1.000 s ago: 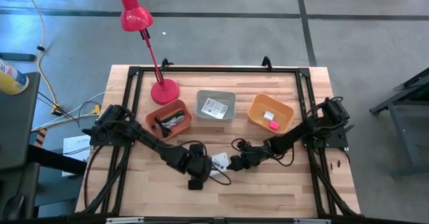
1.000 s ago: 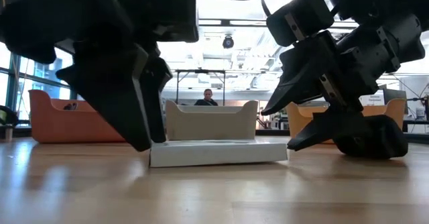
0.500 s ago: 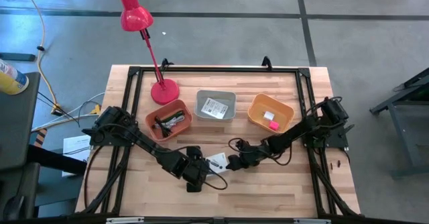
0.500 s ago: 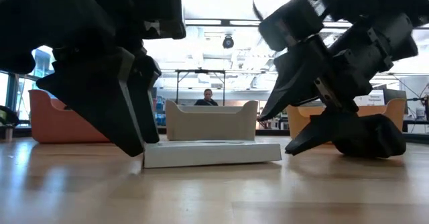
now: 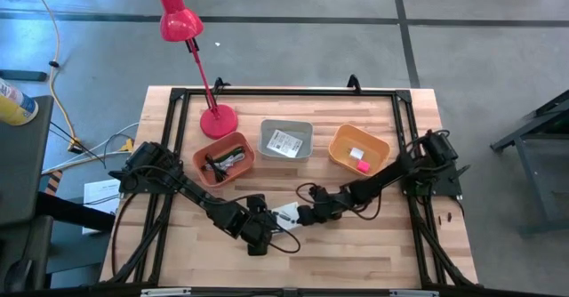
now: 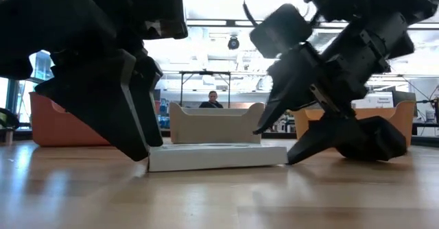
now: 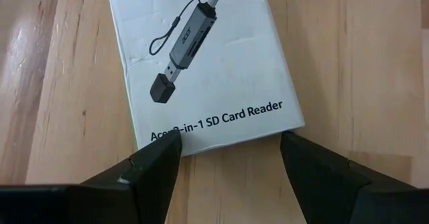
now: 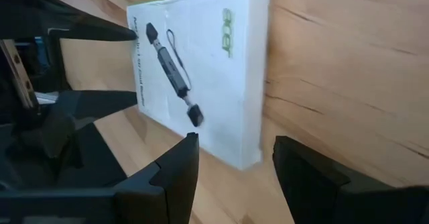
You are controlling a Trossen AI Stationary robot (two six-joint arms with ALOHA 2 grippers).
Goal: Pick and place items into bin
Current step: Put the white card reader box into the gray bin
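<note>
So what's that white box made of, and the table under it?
The box looks like thin cardboard with a matte white face: it has printed letters, a printed picture and crisp folded edges. The table looks like light wood with a smooth finish: grain lines and plank seams run across it. I can't tell what's inside the box.

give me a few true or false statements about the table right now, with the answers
1. The white box lies flat on the table between the two grippers. True.
2. The left gripper has lifted the box off the wood. False: the box rests on the table, and the open fingers sit at its near edge.
3. The grey bin holds a white packet. True.
4. The pink block sits in the grey bin. False: it is in the yellow-orange bin.
5. The right gripper is at the box's opposite end, fingers open. True.
</note>
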